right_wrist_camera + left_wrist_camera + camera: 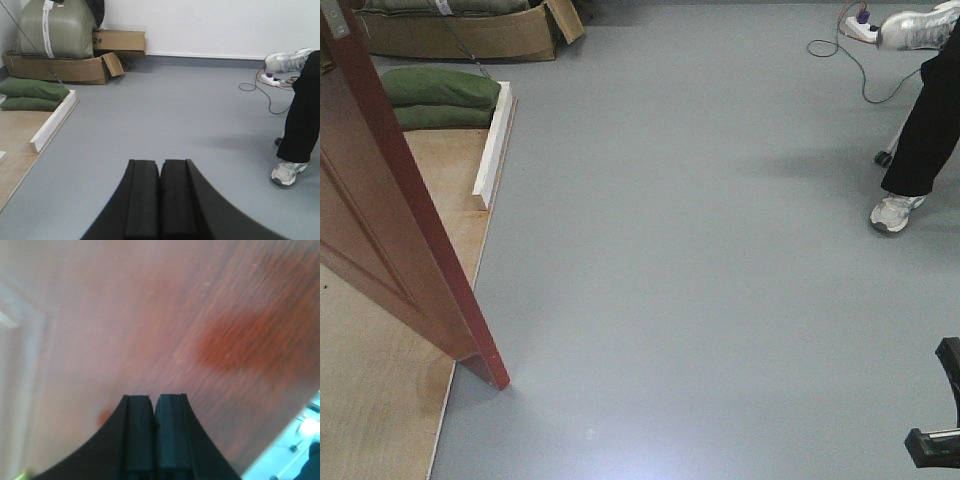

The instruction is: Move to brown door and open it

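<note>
The brown door (380, 230) stands at the left of the front view, swung ajar, its bottom corner resting over the edge of the pale plywood floorboard (380, 400). Its glossy reddish-brown face (200, 315) fills the left wrist view, very near. My left gripper (154, 399) is shut and empty, its tips close against the door's face. My right gripper (160, 164) is shut and empty, held over the grey floor, pointing into the room. A black part of an arm (940, 420) shows at the lower right of the front view.
A white wooden brace (492, 148) and green sandbags (438, 98) lie on the plywood behind the door. A cardboard box (460, 35) stands at the back. A person's legs (925, 130) and a power strip with cable (860, 30) are at the right.
</note>
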Available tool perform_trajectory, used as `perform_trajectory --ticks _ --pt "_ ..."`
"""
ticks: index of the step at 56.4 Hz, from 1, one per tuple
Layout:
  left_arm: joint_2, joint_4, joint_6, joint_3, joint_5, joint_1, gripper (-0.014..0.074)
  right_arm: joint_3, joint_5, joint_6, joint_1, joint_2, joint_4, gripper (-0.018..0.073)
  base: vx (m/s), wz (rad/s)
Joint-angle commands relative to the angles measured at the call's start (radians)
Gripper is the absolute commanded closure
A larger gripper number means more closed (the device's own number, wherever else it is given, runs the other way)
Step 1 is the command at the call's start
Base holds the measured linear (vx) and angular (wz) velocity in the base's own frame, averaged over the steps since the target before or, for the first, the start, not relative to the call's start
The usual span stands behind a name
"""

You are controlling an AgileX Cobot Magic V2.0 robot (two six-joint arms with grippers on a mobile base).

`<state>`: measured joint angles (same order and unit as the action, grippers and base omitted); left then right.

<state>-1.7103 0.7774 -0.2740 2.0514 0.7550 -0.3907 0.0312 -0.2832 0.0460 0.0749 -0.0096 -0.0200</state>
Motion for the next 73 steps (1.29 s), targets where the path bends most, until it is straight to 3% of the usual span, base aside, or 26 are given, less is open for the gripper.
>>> perform_trajectory --ticks 1,73 --pt "0.046 0.045 -0.002 0.032 -0.057 0.003 0.0600 0.004 0.082 0.006 0.001 -0.014 0.007 0.0559 0.06 -0.05" --pt "0.042 0.045 -0.002 0.032 -0.055 0.003 0.0600 0.004 0.082 0.006 0.001 -0.014 0.007 0.0559 0.11 -0.05"
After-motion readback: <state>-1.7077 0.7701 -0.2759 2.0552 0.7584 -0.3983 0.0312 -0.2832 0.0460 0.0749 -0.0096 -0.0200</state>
